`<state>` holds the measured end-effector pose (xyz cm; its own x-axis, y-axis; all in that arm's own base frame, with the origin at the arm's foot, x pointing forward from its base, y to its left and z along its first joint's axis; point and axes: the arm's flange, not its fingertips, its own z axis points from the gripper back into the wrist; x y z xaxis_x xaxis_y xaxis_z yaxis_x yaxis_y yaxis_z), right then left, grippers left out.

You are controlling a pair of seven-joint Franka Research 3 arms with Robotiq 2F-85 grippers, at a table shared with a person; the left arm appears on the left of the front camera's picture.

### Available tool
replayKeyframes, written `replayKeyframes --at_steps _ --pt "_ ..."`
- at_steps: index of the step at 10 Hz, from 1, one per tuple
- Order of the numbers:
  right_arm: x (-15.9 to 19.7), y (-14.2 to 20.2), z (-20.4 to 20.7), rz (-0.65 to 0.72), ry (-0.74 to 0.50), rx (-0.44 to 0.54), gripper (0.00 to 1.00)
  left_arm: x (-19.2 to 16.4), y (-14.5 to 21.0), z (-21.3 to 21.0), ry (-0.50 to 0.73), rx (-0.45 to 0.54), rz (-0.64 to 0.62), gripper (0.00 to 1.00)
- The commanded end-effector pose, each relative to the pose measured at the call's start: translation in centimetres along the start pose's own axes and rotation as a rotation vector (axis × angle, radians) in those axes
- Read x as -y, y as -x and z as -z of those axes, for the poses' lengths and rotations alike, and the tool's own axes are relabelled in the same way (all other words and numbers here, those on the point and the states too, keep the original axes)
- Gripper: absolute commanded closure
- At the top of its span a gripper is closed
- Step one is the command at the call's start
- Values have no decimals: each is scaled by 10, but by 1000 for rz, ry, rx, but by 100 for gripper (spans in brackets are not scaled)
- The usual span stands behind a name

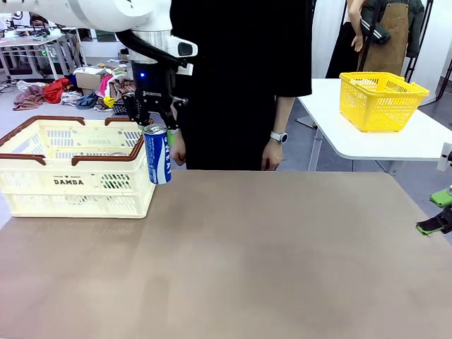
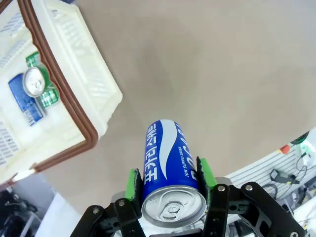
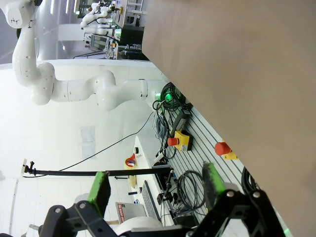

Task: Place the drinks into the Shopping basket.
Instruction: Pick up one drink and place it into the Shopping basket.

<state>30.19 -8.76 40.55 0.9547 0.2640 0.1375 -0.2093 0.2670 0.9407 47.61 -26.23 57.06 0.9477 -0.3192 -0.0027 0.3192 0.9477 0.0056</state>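
You could see that the left gripper (image 1: 157, 121) held the slim blue aluminium can with white print (image 1: 157, 155) in the air, its green-padded fingers (image 2: 133, 183) closed on the two sides of the can near the silver top. In the front view the can hung upright just beside the right end wall of the large cream-white plastic crate with brown rim and handles (image 1: 42, 164), over the brown surface (image 1: 268, 254), and I cannot tell if the can touched the crate wall. In the left wrist view the blue can (image 2: 169, 170) was outside the crate (image 2: 84, 74), past its brown corner. Inside the crate you could find another blue can (image 2: 30, 91) and a green can with white lettering (image 2: 43, 94) close together on the crate floor.

The right gripper (image 3: 155, 187) stood with its fingers wide apart and with nothing between them; it was at the right edge of the surface. A person in black clothes stood behind the surface, with both hands (image 1: 270, 161) hanging near the far edge. A smaller yellow mesh basket (image 1: 380, 99) sat on a white table (image 1: 424, 141) farther back.
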Motion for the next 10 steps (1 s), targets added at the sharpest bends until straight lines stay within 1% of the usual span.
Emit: replayKeyframes --at_steps 1,5,6,7,8,9,10 --pt "-3 1 -2 13 1 -8 0 10 2 -2 -14 3 -32 100" --pt "-3 1 -2 13 1 -8 0 10 2 -2 -14 3 -32 100" --pt "-3 1 -2 13 1 -8 0 11 0 3 -2 -5 -14 100" --pt "-3 1 -2 13 1 -8 0 13 -6 -6 -27 46 52 100" --pt "-3 1 -2 13 1 -8 0 5 -16 -25 -32 82 56 100" --pt "-3 1 -2 13 1 -8 0 -15 -27 -56 -21 133 14 100" --pt "-3 1 -2 13 1 -8 0 -38 -35 -86 10 162 0 100"
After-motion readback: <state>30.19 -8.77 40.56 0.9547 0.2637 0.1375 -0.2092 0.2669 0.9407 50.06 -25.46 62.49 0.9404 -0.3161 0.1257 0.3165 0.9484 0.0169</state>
